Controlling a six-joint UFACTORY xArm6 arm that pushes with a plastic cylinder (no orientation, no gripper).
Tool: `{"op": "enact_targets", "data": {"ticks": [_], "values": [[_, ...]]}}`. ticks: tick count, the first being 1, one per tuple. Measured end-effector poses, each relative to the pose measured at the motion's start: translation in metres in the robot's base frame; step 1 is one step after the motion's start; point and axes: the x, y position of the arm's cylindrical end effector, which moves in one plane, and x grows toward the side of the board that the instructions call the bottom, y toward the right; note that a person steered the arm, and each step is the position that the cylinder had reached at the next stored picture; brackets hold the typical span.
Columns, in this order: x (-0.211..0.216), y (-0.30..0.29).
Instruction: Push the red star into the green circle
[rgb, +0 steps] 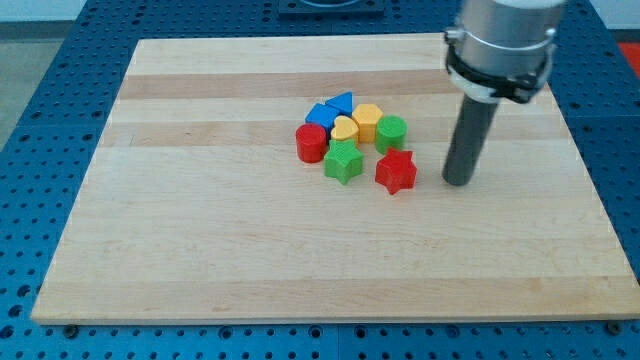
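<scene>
A pale wooden board (200, 250) with lengthwise grain strips lies on a blue pegboard desk (40, 120) dotted with holes. Near the board's middle, slightly toward its top edge, sits a tight cluster of small matte blocks. The red star (396, 172) is at the cluster's lower right corner, just below the green circle (391, 132), a short round cylinder; the two are very near, and I cannot tell whether they touch. A green star (343, 161) lies to the view's left of the red star, with a red cylinder (311, 143) further left. A yellow heart (345, 129) and a yellow hexagon-like block (367, 120) sit in the middle, and two blue blocks (331, 108), their shapes hard to make out, are at the top.

There is no hand to open or close: the arm ends in a smooth dark rod under a grey metal collar (500, 45). My tip (457, 182) rests on the board, holding nothing, just to the view's right of the red star and apart from it.
</scene>
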Motion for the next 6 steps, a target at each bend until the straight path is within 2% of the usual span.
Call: {"op": "enact_targets", "data": {"ticks": [2, 6], "values": [[0.032, -0.042], [-0.024, -0.064]]}}
